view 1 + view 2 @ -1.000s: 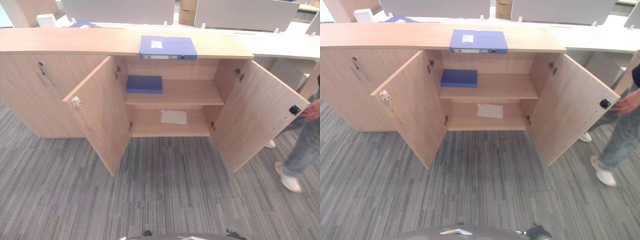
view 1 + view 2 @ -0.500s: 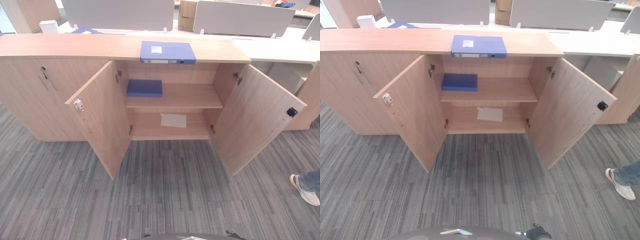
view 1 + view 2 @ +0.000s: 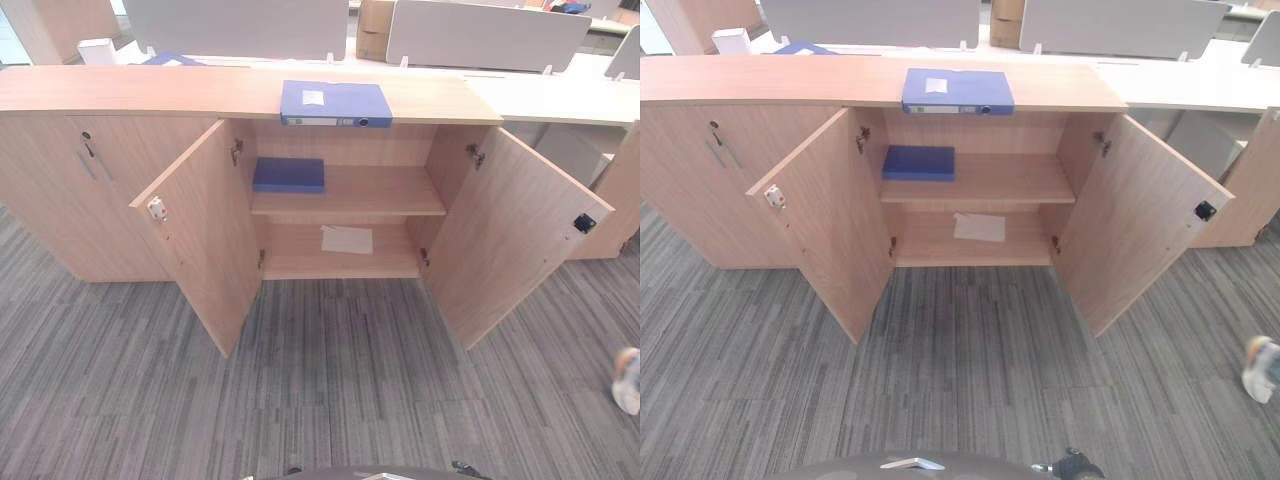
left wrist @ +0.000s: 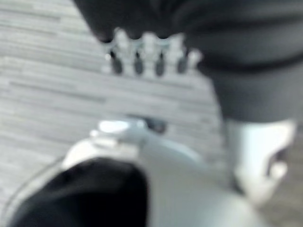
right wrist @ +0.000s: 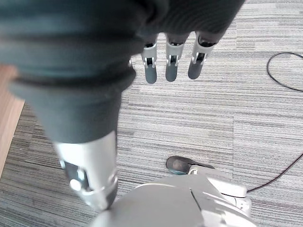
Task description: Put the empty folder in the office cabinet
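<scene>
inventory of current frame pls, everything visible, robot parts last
folder: 1, blue, flat on the cabinet top above the open bay.
second folder: 1, darker blue, flat at the left of the upper shelf.
sheet of paper: 1, white, on the bottom shelf.
cabinet: 1, light wood, both doors of the middle bay open, the bay to its left closed.
left door: 1, swung out, white latch on its inner face.
right door: 1, swung out, black latch near its edge.
white box: 1, on the desk behind, far left.
person's shoe: 1, pale, on the carpet at far right.
left hand: fingers relaxed, hanging over the carpet, holding nothing.
right hand: same, empty.
</scene>
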Motion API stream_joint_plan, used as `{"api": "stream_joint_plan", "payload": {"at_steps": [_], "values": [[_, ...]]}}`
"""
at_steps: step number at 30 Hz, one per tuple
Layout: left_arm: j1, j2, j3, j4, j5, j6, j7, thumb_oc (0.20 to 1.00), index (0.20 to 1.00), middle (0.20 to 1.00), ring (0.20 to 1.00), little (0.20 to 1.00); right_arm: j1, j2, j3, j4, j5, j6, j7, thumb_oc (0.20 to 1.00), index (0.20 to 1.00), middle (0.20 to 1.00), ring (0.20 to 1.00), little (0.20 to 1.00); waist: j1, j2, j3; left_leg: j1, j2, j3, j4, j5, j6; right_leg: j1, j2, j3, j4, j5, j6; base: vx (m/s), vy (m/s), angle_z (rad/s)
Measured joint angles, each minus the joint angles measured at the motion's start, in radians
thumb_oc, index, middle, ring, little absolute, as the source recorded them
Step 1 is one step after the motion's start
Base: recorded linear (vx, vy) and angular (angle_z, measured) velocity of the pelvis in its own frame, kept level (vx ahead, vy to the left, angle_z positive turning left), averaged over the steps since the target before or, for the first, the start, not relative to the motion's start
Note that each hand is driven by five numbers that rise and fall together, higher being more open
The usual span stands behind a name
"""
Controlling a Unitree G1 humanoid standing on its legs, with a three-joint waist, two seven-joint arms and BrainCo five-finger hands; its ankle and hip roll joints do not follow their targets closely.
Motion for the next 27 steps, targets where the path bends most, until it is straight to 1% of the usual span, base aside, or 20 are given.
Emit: {"api": "stream_joint_plan", "payload": {"at_steps": [3, 6, 7, 9, 11, 12, 13, 14, 15, 16, 17, 18, 19, 20, 22, 23, 24, 25, 26, 27], "values": [[0.0, 0.0, 0.0, 0.0, 0.0, 0.001, -0.002, 1.0, 1.0, 1.0, 1.0, 1.0, 0.001, 0.0, 0.0, 0.001, -0.021, -0.001, -0.018, 1.0, 1.0, 1.0, 1.0, 1.0, 0.0, 0.0, 0.0, 0.0, 0.0, 0.001, 0.0, 0.0, 0.0, 0.0, 0.0, 0.001, 0.0, 0.0, 0.0, 0.02, 0.022, -0.01], [-0.001, 0.0, 0.0, 0.001, 0.002, 0.002, 0.004, 1.0, 1.0, 1.0, 1.0, 1.0, 0.001, -0.001, -0.001, 0.001, -0.029, -0.027, -0.059, 1.0, 1.0, 1.0, 1.0, 1.0, 0.0, -0.001, 0.004, -0.001, 0.0, 0.004, 0.0, 0.0, 0.0, -0.004, 0.0, 0.003, 0.0, 0.001, 0.001, 0.02, 0.074, -0.02], [-0.001, 0.0, 0.0, 0.001, 0.002, 0.002, 0.004, 1.0, 1.0, 1.0, 1.0, 1.0, 0.001, -0.001, -0.001, 0.001, -0.029, -0.027, -0.059, 1.0, 1.0, 1.0, 1.0, 1.0, 0.0, -0.001, 0.004, -0.001, 0.0, 0.004, 0.0, 0.0, 0.0, -0.004, 0.0, 0.003, 0.0, 0.001, 0.001, -0.01, 0.066, -0.02], [-0.002, 0.0, 0.002, 0.001, 0.004, 0.004, 0.005, 1.0, 1.0, 1.0, 1.0, 1.0, 0.0, -0.001, -0.001, -0.001, -0.03, -0.048, -0.064, 1.0, 1.0, 1.0, 1.0, 1.0, 0.0, -0.001, 0.007, -0.003, 0.0, 0.01, 0.0, 0.0, 0.0, -0.006, -0.001, 0.006, 0.0, 0.002, 0.003, -0.02, 0.081, -0.04], [-0.002, 0.001, 0.002, 0.0, 0.004, 0.005, 0.007, 1.0, 1.0, 1.0, 1.0, 1.0, 0.0, -0.001, 0.0, -0.003, -0.03, -0.059, -0.068, 1.0, 1.0, 1.0, 1.0, 1.0, 0.0, 0.004, 0.011, -0.007, -0.001, 0.013, 0.0, -0.001, 0.001, -0.011, -0.001, 0.009, 0.001, 0.003, 0.004, 0.0, 0.056, -0.06], [-0.005, 0.002, 0.002, 0.0, 0.004, 0.006, 0.009, 1.0, 1.0, 1.0, 1.0, 1.0, -0.007, -0.003, 0.0, -0.008, -0.03, -0.076, -0.078, 1.0, 1.0, 1.0, 1.0, 1.0, 0.0, 0.003, 0.025, -0.017, -0.002, 0.015, 0.0, 0.002, 0.004, -0.024, -0.003, 0.012, 0.004, 0.01, 0.008, 0.04, 0.08, -0.05], [-0.008, 0.003, 0.004, 0.0, 0.003, 0.006, 0.01, 1.0, 1.0, 1.0, 1.0, 1.0, -0.011, -0.005, -0.001, -0.01, -0.03, -0.08, -0.079, 1.0, 1.0, 1.0, 1.0, 1.0, -0.001, -0.002, 0.035, -0.016, -0.004, 0.015, 0.0, 0.001, 0.006, -0.023, -0.006, 0.012, 0.007, 0.012, 0.01, 0.04, 0.092, -0.05], [-0.009, 0.003, 0.009, 0.001, 0.002, 0.004, 0.008, 1.0, 1.0, 1.0, 1.0, 1.0, -0.011, -0.008, -0.003, -0.004, -0.029, -0.086, -0.079, 1.0, 1.0, 1.0, 1.0, 1.0, 0.0, 0.0, 0.044, -0.017, -0.012, 0.02, 0.0, -0.008, 0.014, -0.024, -0.01, 0.011, 0.014, 0.018, 0.019, 0.03, 0.069, -0.11], [-0.025, -0.002, 0.025, 0.003, 0.001, 0.002, 0.004, 1.0, 1.0, 1.0, 1.0, 1.0, -0.021, -0.015, -0.009, 0.007, -0.027, -0.091, -0.079, 1.0, 1.0, 1.0, 1.0, 1.0, 0.001, 0.014, 0.063, -0.017, 0.003, 0.027, -0.001, -0.012, 0.02, -0.048, -0.002, -0.001, 0.065, 0.017, 0.022, 0.0, 0.014, -0.22], [-0.043, -0.004, 0.029, 0.015, 0.002, 0.003, 0.006, 1.0, 1.0, 1.0, 1.0, 1.0, -0.045, -0.023, -0.022, 0.006, -0.026, -0.095, -0.079, 1.0, 1.0, 1.0, 1.0, 1.0, 0.003, 0.039, 0.095, -0.017, 0.023, 0.04, 0.0, -0.011, 0.021, -0.09, 0.015, -0.029, 0.147, 0.022, 0.03, 0.03, -0.01, -0.36], [-0.049, 0.0, 0.025, 0.021, 0.0, 0.002, 0.011, 1.0, 1.0, 1.0, 1.0, 1.0, -0.062, -0.026, -0.028, 0.004, -0.018, -0.101, -0.08, 1.0, 1.0, 1.0, 1.0, 1.0, 0.002, 0.055, 0.109, -0.018, 0.039, 0.049, 0.0, -0.011, 0.023, -0.145, 0.022, -0.051, 0.229, 0.026, 0.037, 0.03, -0.016, -0.25], [-0.049, 0.0, 0.025, 0.021, 0.0, 0.002, 0.011, 1.0, 1.0, 1.0, 1.0, 1.0, -0.062, -0.026, -0.028, 0.004, -0.018, -0.101, -0.08, 1.0, 1.0, 1.0, 1.0, 1.0, 0.002, 0.055, 0.109, -0.018, 0.039, 0.049, 0.0, -0.011, 0.023, -0.145, 0.022, -0.051, 0.229, 0.026, 0.037, 0.06, -0.026, -0.3], [-0.065, 0.002, 0.013, 0.022, -0.001, 0.001, 0.022, 1.0, 1.0, 1.0, 1.0, 1.0, -0.073, -0.03, -0.031, -0.005, 0.02, -0.118, -0.084, 1.0, 1.0, 1.0, 1.0, 1.0, -0.001, 0.07, 0.132, -0.022, 0.048, 0.051, 0.0, -0.014, 0.035, -0.223, 0.014, -0.088, 0.337, -0.008, 0.051, 0.1, -0.054, -0.26], [-0.085, 0.005, -0.001, 0.023, -0.001, 0.005, 0.03, 1.0, 1.0, 1.0, 1.0, 1.0, -0.084, -0.032, -0.032, -0.014, 0.055, -0.137, -0.091, 1.0, 1.0, 1.0, 1.0, 1.0, -0.003, 0.067, 0.156, -0.025, 0.044, 0.054, 0.003, -0.009, 0.042, -0.274, -0.02, -0.126, 0.345, -0.035, 0.061, 0.21, -0.109, -0.22], [-0.111, 0.0, -0.001, 0.027, -0.001, 0.005, 0.031, 1.0, 1.0, 1.0, 1.0, 1.0, -0.078, -0.031, -0.042, -0.016, 0.085, -0.165, -0.099, 1.0, 1.0, 1.0, 1.0, 1.0, -0.019, 0.052, 0.169, -0.037, 0.04, 0.051, 0.01, -0.01, 0.042, -0.32, -0.061, -0.12, 0.224, -0.018, 0.087, 0.32, -0.124, 0.04], [-0.125, -0.003, 0.008, 0.041, -0.001, 0.006, 0.031, 1.0, 1.0, 1.0, 1.0, 1.0, -0.073, -0.029, -0.058, -0.021, 0.093, -0.188, -0.106, 1.0, 1.0, 1.0, 1.0, 1.0, -0.031, 0.047, 0.183, -0.034, 0.04, 0.05, 0.01, -0.01, 0.042, -0.336, -0.077, -0.109, 0.134, 0.013, 0.136, 0.21, -0.062, 0.06], [-0.125, -0.003, 0.008, 0.041, -0.001, 0.006, 0.031, 1.0, 1.0, 1.0, 1.0, 1.0, -0.073, -0.029, -0.058, -0.021, 0.093, -0.188, -0.106, 1.0, 1.0, 1.0, 1.0, 1.0, -0.031, 0.047, 0.183, -0.034, 0.04, 0.05, 0.01, -0.01, 0.042, -0.336, -0.077, -0.109, 0.134, 0.013, 0.136, 0.34, -0.104, 0.01], [-0.125, -0.008, 0.035, 0.059, -0.002, 0.006, 0.032, 1.0, 1.0, 1.0, 1.0, 1.0, -0.07, -0.027, -0.077, -0.039, 0.093, -0.203, -0.114, 1.0, 1.0, 1.0, 1.0, 1.0, -0.041, 0.039, 0.197, -0.022, 0.035, 0.049, 0.008, -0.01, 0.042, -0.338, -0.094, -0.111, 0.053, 0.039, 0.168, 0.35, -0.112, -0.05], [-0.117, -0.009, 0.052, 0.063, -0.001, 0.006, 0.033, 1.0, 1.0, 1.0, 1.0, 1.0, -0.062, -0.026, -0.08, -0.044, 0.092, -0.215, -0.117, 1.0, 1.0, 1.0, 1.0, 1.0, -0.054, 0.028, 0.202, -0.001, 0.03, 0.05, 0.007, -0.012, 0.045, -0.342, -0.12, -0.121, 0.0, 0.044, 0.175, 0.51, -0.165, -0.08], [-0.109, -0.013, 0.075, 0.066, -0.001, 0.005, 0.033, 1.0, 1.0, 1.0, 1.0, 1.0, -0.045, -0.026, -0.094, -0.061, 0.091, -0.226, -0.119, 1.0, 1.0, 1.0, 1.0, 1.0, -0.057, 0.024, 0.201, 0.007, 0.026, 0.051, 0.018, -0.025, 0.044, -0.352, -0.138, -0.139, -0.001, 0.053, 0.19, 0.44, -0.152, -0.04]]}}
